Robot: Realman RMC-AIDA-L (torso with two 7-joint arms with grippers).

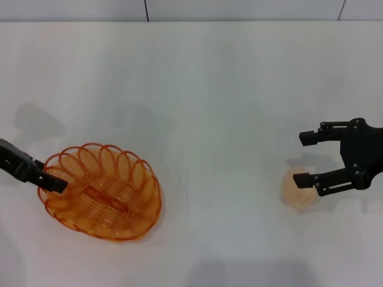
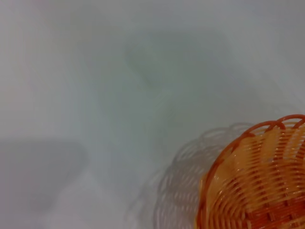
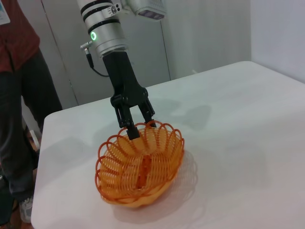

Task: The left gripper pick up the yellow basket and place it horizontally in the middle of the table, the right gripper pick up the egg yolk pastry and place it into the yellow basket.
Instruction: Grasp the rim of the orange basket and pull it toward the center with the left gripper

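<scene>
The yellow basket [image 1: 102,192] sits at the near left of the white table [image 1: 209,107]. It also shows in the left wrist view [image 2: 259,181] and the right wrist view [image 3: 140,167]. My left gripper [image 1: 57,182] is open at the basket's left rim. In the right wrist view, the left gripper [image 3: 141,126] has one finger inside the rim and one outside it. The egg yolk pastry [image 1: 297,191] lies on the table at the right. My right gripper [image 1: 304,159] is open, with its near finger over the pastry's top edge. It holds nothing.
The right wrist view shows a person in a dark red top [image 3: 19,95] beside the table's left corner. It also shows the table's edge [image 3: 40,157] just past the basket. A wall [image 1: 179,9] runs behind the table's far edge.
</scene>
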